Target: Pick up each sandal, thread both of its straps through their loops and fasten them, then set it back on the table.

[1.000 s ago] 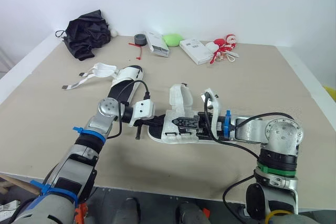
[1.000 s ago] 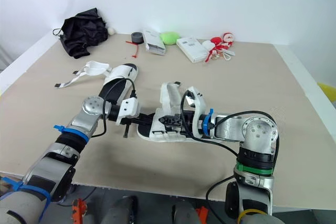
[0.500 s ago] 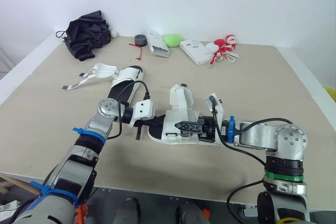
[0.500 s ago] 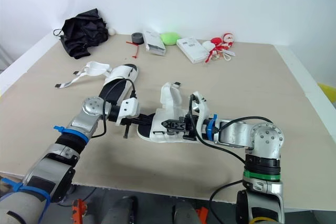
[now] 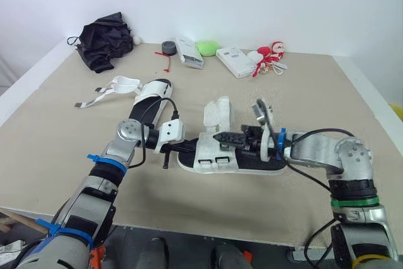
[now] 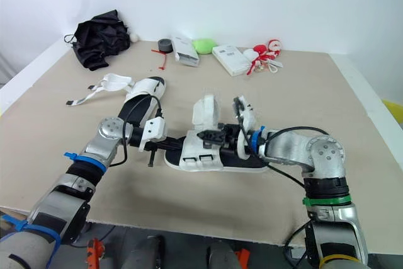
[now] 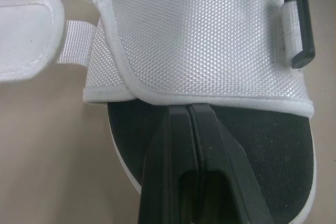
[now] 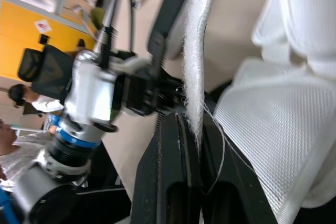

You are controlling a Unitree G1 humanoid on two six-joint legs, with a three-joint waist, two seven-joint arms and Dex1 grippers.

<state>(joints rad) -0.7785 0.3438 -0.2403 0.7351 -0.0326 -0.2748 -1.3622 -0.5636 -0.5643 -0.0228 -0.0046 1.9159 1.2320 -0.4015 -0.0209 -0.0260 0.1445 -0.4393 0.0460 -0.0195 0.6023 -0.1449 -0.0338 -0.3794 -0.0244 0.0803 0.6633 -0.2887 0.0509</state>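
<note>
A white sandal with a black sole lies in the middle of the table. My left gripper is at its toe end, shut, with its tips on the black footbed against the edge of the white upper. Over the sandal my right gripper is shut on a white fuzzy strap, which runs up from between its fingers. The second sandal lies at the back left with its straps loose on the table.
Along the back edge are a black cloth bundle, a dark tape roll, two white boxes, a green object and a red-and-white toy. The table's front edge is close below both arms.
My right gripper has risen from low on the sandal and now holds the strap higher, while its elbow has swung to the right. The left arm has not moved.
</note>
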